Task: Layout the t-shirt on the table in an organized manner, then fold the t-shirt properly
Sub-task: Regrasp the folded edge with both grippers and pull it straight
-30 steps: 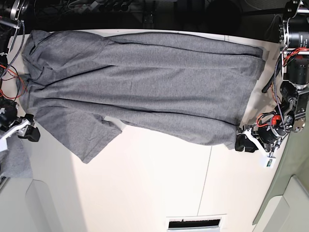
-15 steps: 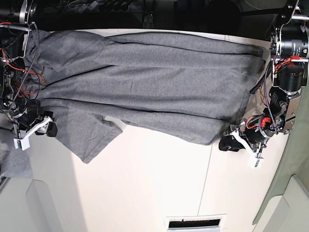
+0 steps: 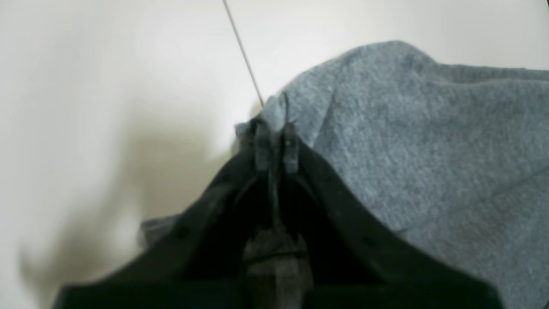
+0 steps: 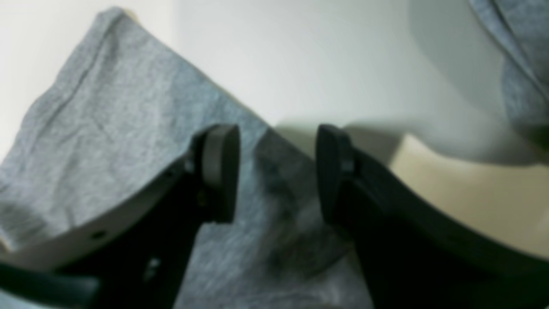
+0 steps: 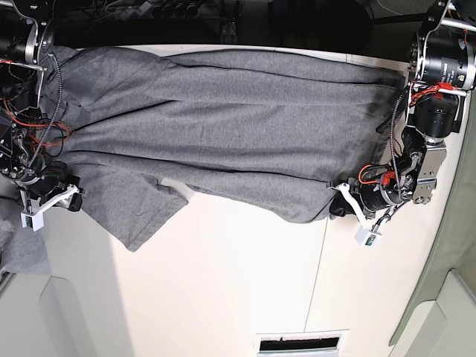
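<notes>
1. Base view: the table (image 5: 223, 297) carries the t-shirt (image 5: 223, 126), spread wide across its rear half.
2. At the shirt's hem corner, the left gripper (image 3: 274, 146) is clamped on the fabric.
3. At the shirt's sleeve edge, the right gripper (image 4: 276, 171) stands parted, cloth between its fingers (image 4: 221, 171).

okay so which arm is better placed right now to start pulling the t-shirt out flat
Left. The left gripper is shut on the t-shirt at its corner, so it can likely pull at once. The right gripper is open, fabric lying between its fingers, and must close first.
</notes>
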Tool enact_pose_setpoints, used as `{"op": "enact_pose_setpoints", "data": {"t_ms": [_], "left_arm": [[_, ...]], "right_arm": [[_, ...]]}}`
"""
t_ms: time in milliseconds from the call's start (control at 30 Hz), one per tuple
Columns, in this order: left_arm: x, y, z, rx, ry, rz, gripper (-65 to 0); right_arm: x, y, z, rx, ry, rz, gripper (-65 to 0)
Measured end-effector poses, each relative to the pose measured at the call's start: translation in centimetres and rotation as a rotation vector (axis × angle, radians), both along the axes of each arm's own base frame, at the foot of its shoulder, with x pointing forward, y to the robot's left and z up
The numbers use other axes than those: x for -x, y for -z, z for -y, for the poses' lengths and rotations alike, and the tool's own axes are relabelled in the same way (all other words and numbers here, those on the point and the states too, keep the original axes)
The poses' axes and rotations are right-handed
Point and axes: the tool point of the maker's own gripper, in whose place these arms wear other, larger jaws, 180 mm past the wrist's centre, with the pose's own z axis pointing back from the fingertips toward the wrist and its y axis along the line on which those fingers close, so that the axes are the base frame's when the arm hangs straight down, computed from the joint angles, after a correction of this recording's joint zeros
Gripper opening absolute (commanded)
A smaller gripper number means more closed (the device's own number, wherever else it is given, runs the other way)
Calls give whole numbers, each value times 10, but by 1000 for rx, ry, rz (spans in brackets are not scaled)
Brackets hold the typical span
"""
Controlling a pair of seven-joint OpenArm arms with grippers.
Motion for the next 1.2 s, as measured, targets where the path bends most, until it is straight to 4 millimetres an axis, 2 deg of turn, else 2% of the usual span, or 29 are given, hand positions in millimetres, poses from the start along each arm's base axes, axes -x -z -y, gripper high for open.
{"op": "enact_pose_setpoints", "data": {"t_ms": [167,300,467,600,700,767,833,967,1067,1200], "left_arm": [[7,-4,-6,35,22,-38,-650],[6,-13,-13,68,9,-36,-650],[8,-11,-13,69,10,-46,-650],[8,-12,-13,70,9,-46,-650],[7,-12,-13,74,8,-44,-650],[8,-12,-13,74,8,-44,-650],[7,-12,-13,73,7,-44,-650],[8,-13,-14,72,6,-44,-650],[9,-13,-21,60,2,-48,-650],[7,-21,-30,92,-27,-48,-650]], "right_arm": [[-7,0,7,30,10,-6,-359],[-2,5,9,34,12,-22,-360],[5,17,8,32,9,-46,-360],[10,23,-5,-32,-41,-42,-360],[10,19,-22,-103,-98,-19,-362],[9,18,-24,-126,-85,-10,-365],[9,18,-25,-134,-82,-12,-424],[9,22,-37,-153,-88,-17,-642],[7,23,-48,-175,-95,-12,-650],[4,18,-52,-155,-121,-9,-650]]}}
